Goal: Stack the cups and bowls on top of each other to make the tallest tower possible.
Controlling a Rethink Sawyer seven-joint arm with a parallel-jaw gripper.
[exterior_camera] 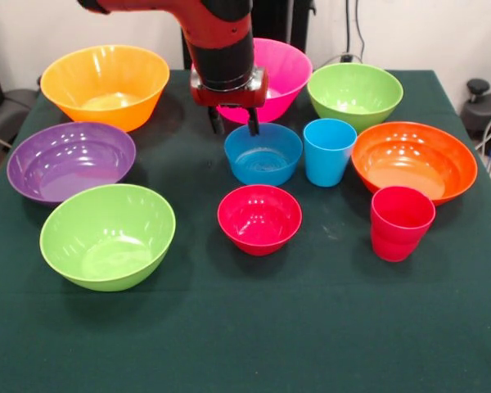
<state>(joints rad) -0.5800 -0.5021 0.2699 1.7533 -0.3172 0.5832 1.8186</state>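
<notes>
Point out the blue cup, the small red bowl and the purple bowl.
Blue cup [328,155]: front view, outer side wall.
Small red bowl [259,219]: front view, inner bottom.
Purple bowl [69,161]: front view, inner surface.

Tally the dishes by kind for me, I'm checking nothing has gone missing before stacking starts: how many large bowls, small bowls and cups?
Large bowls: 6: yellow-orange, pink, purple, orange, two green
Small bowls: 2: blue, red
Cups: 2: blue, red
Total: 10
</notes>
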